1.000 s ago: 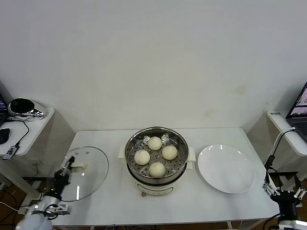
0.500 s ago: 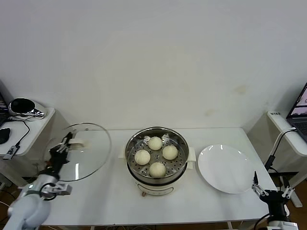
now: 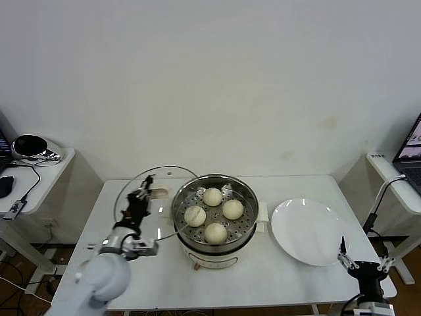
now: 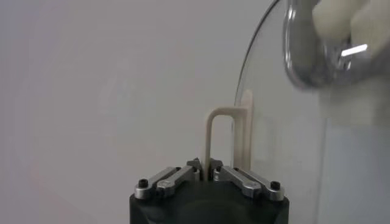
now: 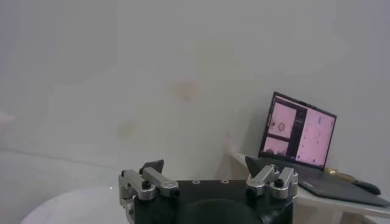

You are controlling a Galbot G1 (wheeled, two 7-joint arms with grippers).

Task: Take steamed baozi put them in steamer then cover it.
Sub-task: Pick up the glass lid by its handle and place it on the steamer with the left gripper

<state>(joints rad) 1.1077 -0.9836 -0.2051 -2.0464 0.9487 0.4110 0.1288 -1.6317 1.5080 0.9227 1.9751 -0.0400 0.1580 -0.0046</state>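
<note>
The lid [image 3: 154, 197] overlaps the steamer's [image 3: 214, 214] left rim, blocking that side; above the white plate [image 3: 310, 232] lies open.

Cover [image 3: 156, 197] rim overlaps steamer [image 3: 214, 214]; contact cannot be told.

The left gripper [image 4: 208, 176] had a black body with shiny silver finger links, each fixed with a small dark screw. Its arm looked round and light grey. The right gripper [image 5: 207, 173] had the same black body, silver links and black pointed tips.
</note>
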